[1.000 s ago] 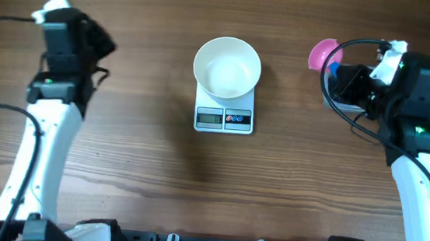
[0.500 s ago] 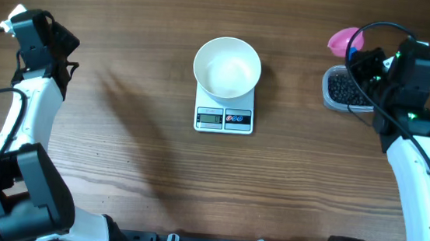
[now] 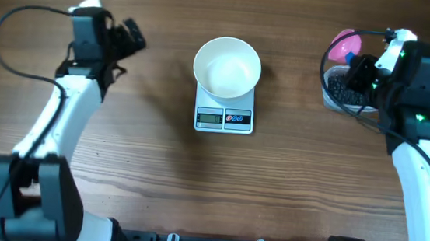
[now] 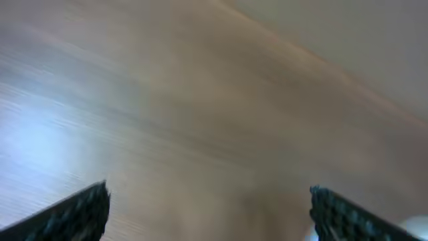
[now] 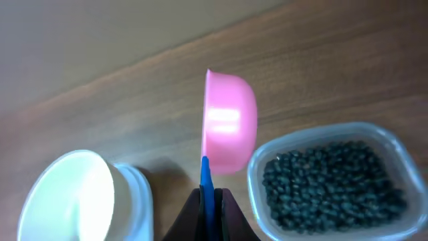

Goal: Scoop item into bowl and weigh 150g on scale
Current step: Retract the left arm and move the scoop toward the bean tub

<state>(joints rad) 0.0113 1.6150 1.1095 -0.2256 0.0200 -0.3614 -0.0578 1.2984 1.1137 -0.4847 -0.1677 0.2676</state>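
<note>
A long carry ahead
The right tool pinches the pink scoop by its handle; the left tool gapes wide, empty. The beans lie in the far-right tub, well apart from the bowl on the scale; a tilted carry could spill them.

From my seat I see one brown wooden table, its grain running left to right across the whole overhead view. Two things rest directly on it. The scale, white and rectangular, sits just behind the middle of the table, with its display and buttons on the near edge. A clear plastic tub stands well off to the scale's right, close to the far right corner, with bare wood between the two. My left wrist view gives me only blurred wood. On the right wrist view the table's far edge runs diagonally behind the tub.
</note>
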